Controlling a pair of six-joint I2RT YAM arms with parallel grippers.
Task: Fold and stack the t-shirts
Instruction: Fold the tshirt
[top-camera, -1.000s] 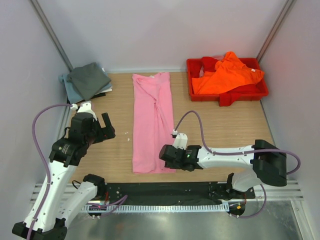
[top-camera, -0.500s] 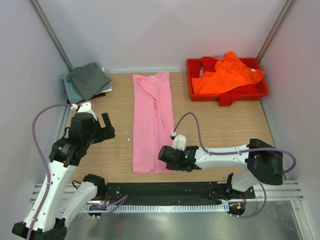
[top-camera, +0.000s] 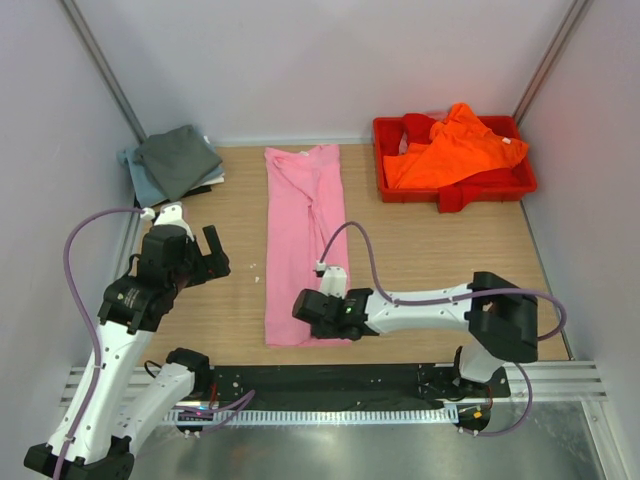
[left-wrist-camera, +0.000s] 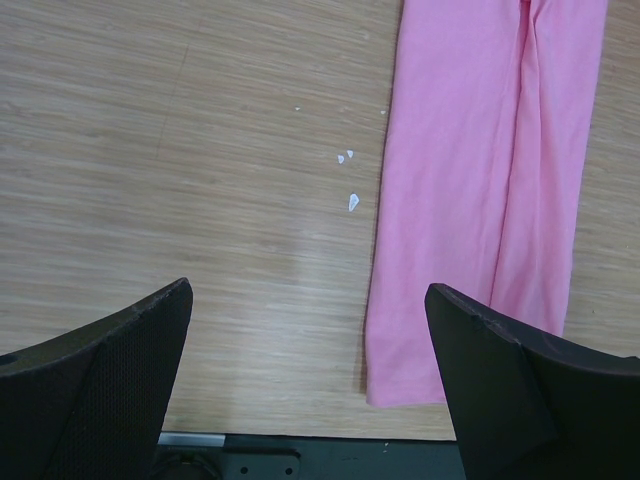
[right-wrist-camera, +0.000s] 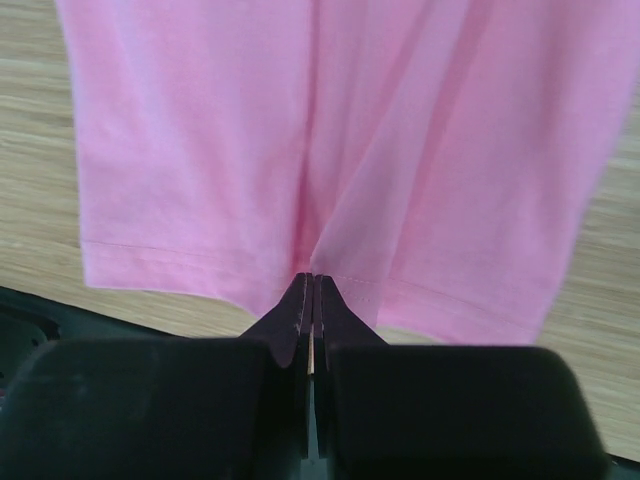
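A light pink t-shirt lies as a long folded strip down the middle of the table. My right gripper is shut on its near hem, and the cloth puckers into creases at the fingertips. Left of the shirt, my left gripper hangs open over bare wood, holding nothing. A bright orange t-shirt lies crumpled in the red tray. A dark grey t-shirt sits folded on a pale blue-grey one at the back left.
White walls close in the table on three sides. A black strip runs along the near edge by the arm bases. A few white flecks lie on the wood left of the pink shirt.
My right gripper has slid left along the pink shirt's near hem and closed on it. The left arm has not moved.
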